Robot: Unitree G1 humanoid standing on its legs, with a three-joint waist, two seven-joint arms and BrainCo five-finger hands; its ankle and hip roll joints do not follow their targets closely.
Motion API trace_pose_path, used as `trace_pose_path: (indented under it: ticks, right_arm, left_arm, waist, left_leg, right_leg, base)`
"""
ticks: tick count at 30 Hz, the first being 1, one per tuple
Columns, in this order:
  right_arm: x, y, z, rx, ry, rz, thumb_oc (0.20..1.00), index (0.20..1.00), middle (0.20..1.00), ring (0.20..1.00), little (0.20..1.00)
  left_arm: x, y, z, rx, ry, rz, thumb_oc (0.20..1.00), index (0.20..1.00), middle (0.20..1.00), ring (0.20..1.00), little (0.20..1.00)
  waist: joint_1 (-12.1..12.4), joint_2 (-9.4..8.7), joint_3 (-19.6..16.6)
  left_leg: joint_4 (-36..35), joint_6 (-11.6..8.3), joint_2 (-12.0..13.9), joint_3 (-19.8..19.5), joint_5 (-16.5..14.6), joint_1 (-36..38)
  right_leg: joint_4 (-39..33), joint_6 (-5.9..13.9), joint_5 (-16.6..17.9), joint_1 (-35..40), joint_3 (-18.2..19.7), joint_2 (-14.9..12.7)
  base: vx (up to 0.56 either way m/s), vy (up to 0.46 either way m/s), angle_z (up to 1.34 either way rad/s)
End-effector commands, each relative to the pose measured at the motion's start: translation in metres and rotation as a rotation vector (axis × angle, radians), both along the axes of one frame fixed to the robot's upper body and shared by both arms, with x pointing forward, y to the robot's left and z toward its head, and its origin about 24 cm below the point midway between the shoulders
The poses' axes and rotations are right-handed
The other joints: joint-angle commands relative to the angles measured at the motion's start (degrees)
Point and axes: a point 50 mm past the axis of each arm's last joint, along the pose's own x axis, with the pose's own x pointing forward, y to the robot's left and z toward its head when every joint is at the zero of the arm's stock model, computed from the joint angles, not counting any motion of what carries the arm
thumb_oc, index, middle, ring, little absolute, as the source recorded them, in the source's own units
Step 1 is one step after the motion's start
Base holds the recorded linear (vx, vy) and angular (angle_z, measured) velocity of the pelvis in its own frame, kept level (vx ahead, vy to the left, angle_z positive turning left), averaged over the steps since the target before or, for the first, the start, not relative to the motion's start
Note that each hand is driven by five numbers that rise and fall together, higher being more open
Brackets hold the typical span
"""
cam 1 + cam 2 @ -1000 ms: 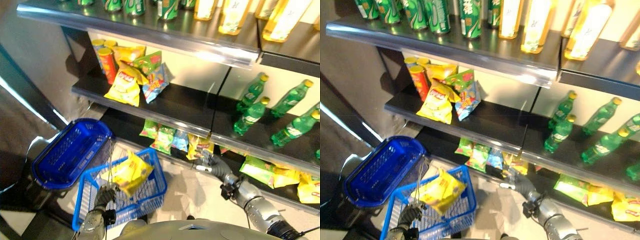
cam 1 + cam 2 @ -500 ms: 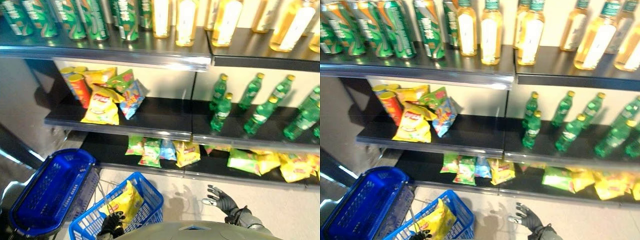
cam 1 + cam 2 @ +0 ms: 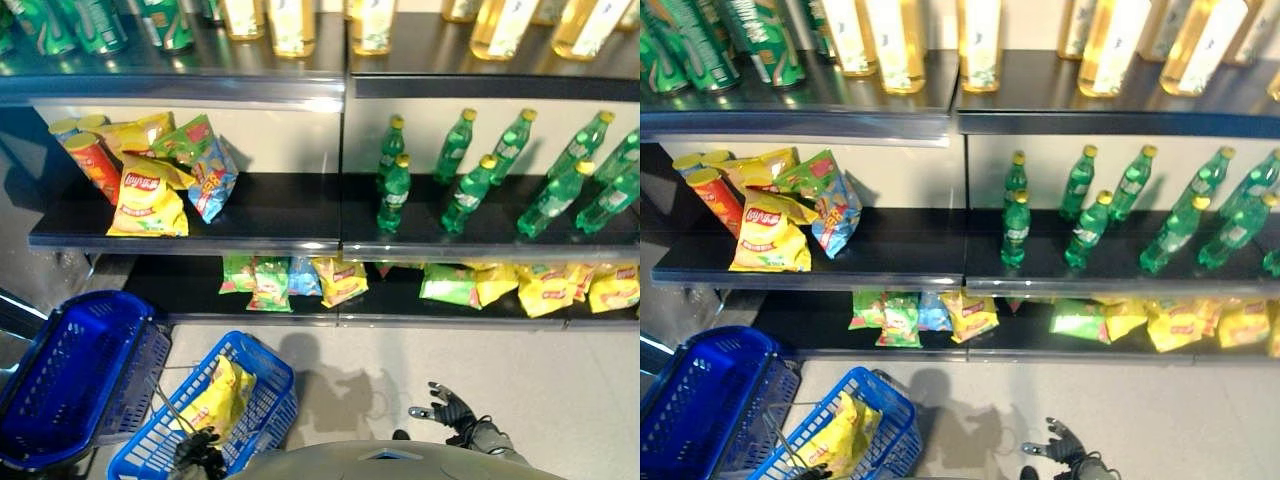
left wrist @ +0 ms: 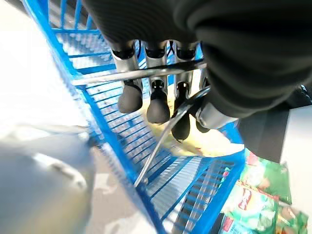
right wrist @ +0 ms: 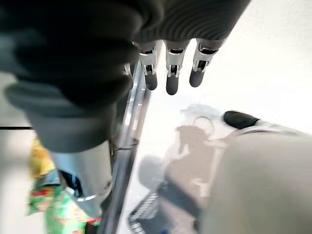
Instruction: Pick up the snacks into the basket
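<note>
The left hand (image 4: 161, 97) has its fingers curled round the wire handle (image 4: 146, 74) of the light-blue basket (image 3: 262, 372), which hangs at seven o'clock in the left eye view. One yellow snack bag (image 3: 215, 398) already lies inside it. The right hand (image 3: 448, 408), at five o'clock, is empty, its fingers spread and relaxed above the floor (image 3: 560, 380).

More snack bags (image 3: 290, 282) sit on the bottom shelf (image 3: 190, 290) around twelve o'clock from the basket, with further yellow bags (image 3: 545, 290) toward three o'clock. Such pouches are likely light, air-filled and slick, with crushable contents; a soft pinch on a top corner or seam would probably serve better than squeezing the middle.

The middle shelf (image 3: 280, 215) carries chip bags (image 3: 148, 195) and green bottles (image 3: 470, 190), and a dark-blue basket (image 3: 75, 375) stands at eight o'clock. The pale floor looks smooth.
</note>
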Motion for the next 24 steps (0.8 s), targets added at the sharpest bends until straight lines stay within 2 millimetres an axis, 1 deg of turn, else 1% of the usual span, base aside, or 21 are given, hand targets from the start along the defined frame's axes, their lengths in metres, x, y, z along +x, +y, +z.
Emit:
trace_pose_path:
  ticks: [1,2,3,4,5,6,7,8,9,10,11,12,13,14,15,17,18,19,21,23,24]
  right_arm:
    - [0.017,0.011,0.003,-0.012,-0.062,0.056,1.0,1.0,1.0,1.0,1.0]
    - [0.02,0.011,0.004,-0.015,-0.072,0.056,1.0,1.0,1.0,1.0,1.0]
    - [0.023,0.008,0.006,-0.02,-0.082,0.049,1.0,1.0,1.0,1.0,1.0]
    - [0.023,0.008,0.006,-0.02,-0.082,0.049,1.0,1.0,1.0,1.0,1.0]
    - [0.025,0.006,0.006,-0.022,-0.084,0.047,1.0,1.0,1.0,1.0,1.0]
    - [0.025,0.005,0.006,-0.027,-0.076,0.065,1.0,1.0,1.0,1.0,1.0]
    - [0.023,0.003,0.006,-0.035,-0.066,0.065,1.0,1.0,1.0,1.0,1.0]
    - [0.021,0.002,0.005,-0.032,-0.059,0.052,1.0,1.0,1.0,1.0,1.0]
    - [0.016,-0.002,0.003,-0.044,-0.039,0.035,1.0,1.0,1.0,1.0,1.0]
    - [0.012,-0.004,0.001,-0.052,-0.02,0.024,1.0,1.0,1.0,1.0,1.0]
    - [0.012,-0.003,0.001,-0.054,-0.02,0.023,1.0,1.0,1.0,1.0,1.0]
    - [0.012,-0.003,0.001,-0.054,-0.02,0.023,1.0,1.0,1.0,1.0,1.0]
    - [0.005,-0.005,-0.003,-0.06,0.011,-0.016,1.0,1.0,1.0,1.0,1.0]
    - [0.004,-0.002,-0.004,-0.049,0.015,-0.022,1.0,1.0,1.0,1.0,1.0]
    - [-0.004,-0.002,-0.007,-0.055,0.047,-0.042,1.0,1.0,1.0,1.0,1.0]
    - [-0.004,0.001,-0.008,-0.048,0.043,-0.055,1.0,1.0,1.0,1.0,1.0]
    - [-0.004,0.001,-0.008,-0.048,0.043,-0.055,1.0,1.0,1.0,1.0,1.0]
    - [-0.004,0.004,-0.009,-0.04,0.044,-0.067,1.0,1.0,1.0,1.0,1.0]
    - [-0.003,0.005,-0.009,-0.053,0.05,-0.038,1.0,1.0,1.0,1.0,1.0]
    - [-0.002,0.005,-0.008,-0.061,0.048,-0.029,1.0,1.0,1.0,1.0,1.0]
    - [0.0,0.006,-0.009,-0.053,0.045,-0.057,1.0,1.0,1.0,1.0,1.0]
  left_arm:
    - [0.001,0.022,0.006,0.056,-0.029,0.095,0.2,0.2,0.2,0.2,0.2]
    - [0.0,0.018,0.005,0.046,-0.027,0.1,0.2,0.2,0.2,0.2,0.2]
    - [0.002,0.015,0.004,0.04,-0.042,0.114,0.2,0.2,0.2,0.2,0.2]
    - [0.002,0.015,0.004,0.04,-0.042,0.114,0.2,0.2,0.2,0.2,0.2]
    - [0.004,0.012,0.004,0.028,-0.049,0.113,0.2,0.2,0.2,0.2,0.2]
    - [0.002,0.007,0.002,0.003,-0.046,0.107,0.2,0.2,0.2,0.2,0.2]
    - [0.002,0.001,0.001,-0.016,-0.052,0.091,0.2,0.2,0.2,0.2,0.2]
    - [0.0,0.0,0.0,-0.029,-0.041,0.074,0.2,0.2,0.2,0.2,0.2]
    - [-0.002,-0.001,-0.001,-0.039,-0.038,0.075,0.2,0.2,0.2,0.2,0.2]
    - [-0.003,-0.005,-0.001,-0.048,-0.034,0.044,0.2,0.2,0.2,0.2,0.2]
    - [-0.004,-0.005,-0.002,-0.054,-0.027,0.035,0.2,0.2,0.2,0.2,0.2]
    - [-0.004,-0.005,-0.002,-0.054,-0.027,0.035,0.2,0.2,0.2,0.2,0.2]
    - [-0.004,-0.006,-0.002,-0.061,-0.034,0.029,0.2,0.2,0.2,0.2,0.2]
    - [-0.006,-0.003,-0.002,-0.054,-0.026,0.027,0.2,0.2,0.2,0.2,0.2]
    - [-0.012,0.003,-0.001,-0.043,-0.005,0.013,0.2,0.2,0.2,0.2,0.2]
    - [-0.012,0.007,-0.001,-0.031,0.006,0.0,0.2,0.2,0.2,0.2,0.2]
    - [-0.012,0.007,-0.001,-0.031,0.006,0.0,0.2,0.2,0.2,0.2,0.2]
    - [-0.015,0.012,0.0,-0.017,0.02,0.011,0.2,0.2,0.2,0.2,0.2]
    - [-0.013,0.017,0.001,-0.003,0.024,-0.003,0.2,0.2,0.2,0.2,0.2]
    - [-0.011,0.016,0.001,-0.001,0.018,-0.005,0.2,0.2,0.2,0.2,0.2]
    - [-0.007,0.016,0.002,0.002,0.015,-0.016,0.2,0.2,0.2,0.2,0.2]
  waist:
    - [-0.1,-5.63,-0.6]
    - [0.2,-5.44,-0.5]
    - [0.8,-5.49,0.2]
    - [0.8,-5.48,0.1]
    - [1.1,-5.72,0.8]
    - [1.1,-6.36,0.8]
    - [1.1,-6.6,0.6]
    - [1.1,-6.52,0.3]
    - [1.2,-6.36,-0.1]
    - [1.3,-6.14,-0.5]
    - [1.2,-5.98,-0.9]
    - [1.2,-5.98,-0.9]
    - [1.1,-5.53,-1.2]
    - [0.8,-5.59,-1.5]
    - [0.6,-6.32,-2.1]
    - [0.4,-6.91,-2.2]
    - [0.4,-6.91,-2.2]
    - [0.6,-7.65,-2.6]
    - [0.8,-8.19,-2.7]
    - [0.9,-8.33,-2.6]
    - [0.8,-8.28,-2.3]
  left_leg:
    - [-4.2,-1.98,-0.6,0.9,4.3,-0.5]
    - [-4.0,-1.86,-0.6,-0.2,4.7,-0.9]
    - [-2.5,-1.29,-1.7,-3.4,4.4,-1.5]
    - [-2.5,-1.3,-1.7,-3.4,4.4,-1.6]
    - [-0.2,-0.73,-3.4,-5.5,3.1,-2.1]
    - [3.7,0.85,-8.0,-6.5,-1.4,-2.6]
    - [5.8,2.12,-11.1,-5.5,-4.8,-2.4]
    - [6.6,2.92,-14.0,-5.2,-6.7,-1.9]
    - [6.3,3.52,-16.1,-5.8,-7.8,-1.4]
    - [7.0,4.15,-18.9,-6.7,-9.0,-1.4]
    - [6.7,4.73,-20.2,-7.2,-9.5,-1.1]
    - [6.7,4.73,-20.2,-7.2,-9.5,-1.1]
    - [5.4,5.53,-21.6,-8.6,-9.5,-0.5]
    - [4.8,5.73,-21.0,-8.1,-9.2,-0.1]
    - [4.3,6.09,-20.9,-8.1,-9.3,0.7]
    - [4.0,6.09,-20.5,-7.7,-9.2,1.1]
    - [4.0,6.09,-20.5,-7.7,-9.2,1.1]
    - [3.3,6.35,-20.7,-7.9,-9.2,1.7]
    - [3.1,6.59,-20.4,-7.8,-9.4,2.1]
    - [3.2,6.78,-20.5,-7.8,-9.6,2.2]
    - [3.0,6.96,-20.2,-7.7,-9.6,2.6]
  right_leg:
    - [0.8,2.15,0.4,0.1,-0.7,-2.0]
    - [0.9,1.63,0.2,0.1,-0.3,-1.5]
    - [1.2,1.13,0.0,0.0,0.1,-1.4]
    - [1.2,1.13,0.0,0.0,0.1,-1.4]
    - [1.3,0.91,-0.1,0.1,0.0,-1.5]
    - [1.0,0.55,0.9,-0.1,-0.5,-1.7]
    - [0.8,0.39,1.3,-0.2,-1.0,-1.8]
    - [0.6,0.27,1.6,-0.4,-1.0,-1.5]
    - [0.4,0.25,1.7,-0.3,-0.8,-1.1]
    - [0.3,0.16,2.0,-0.4,-0.7,-0.5]
    - [0.3,0.19,2.3,-0.7,-0.4,0.0]
    - [0.3,0.19,2.3,-0.7,-0.4,0.0]
    - [0.6,0.22,2.8,-1.2,0.2,1.2]
    - [0.8,0.28,2.7,-1.1,0.1,1.6]
    - [1.1,0.1,2.2,-0.6,-0.1,1.9]
    - [1.4,0.08,2.0,-0.4,-0.4,1.8]
    - [1.4,0.08,2.0,-0.4,-0.4,1.8]
    - [2.3,0.09,1.6,-0.3,-0.5,2.0]
    - [3.2,0.16,1.5,-0.3,-0.5,2.1]
    - [3.8,0.21,1.3,-0.5,-0.5,2.2]
    - [6.5,0.5,0.7,-1.4,-0.7,2.5]
  base:
    - [-0.06,-0.302,0.2]
    - [-0.07,-0.273,0.12]
    - [-0.06,-0.176,0.09]
    - [-0.07,-0.157,-0.02]
    - [-0.1,-0.217,-0.15]
    - [-0.13,-0.283,0.0]
    - [-0.1,-0.248,-0.04]
    - [-0.03,-0.11,0.02]
    - [0.0,-0.065,-0.03]
    - [0.02,-0.042,0.05]
    - [0.01,-0.031,0.2]
    - [0.02,-0.019,0.51]
    - [0.02,-0.01,0.44]
    - [0.1,-0.012,0.19]
    - [0.09,-0.004,-0.19]
    - [0.05,-0.005,-0.08]
    - [0.06,-0.015,0.04]
    - [0.03,-0.012,0.01]
    - [0.02,-0.016,-0.03]
    - [-0.02,-0.018,-0.06]
    - [-0.06,-0.027,-0.16]
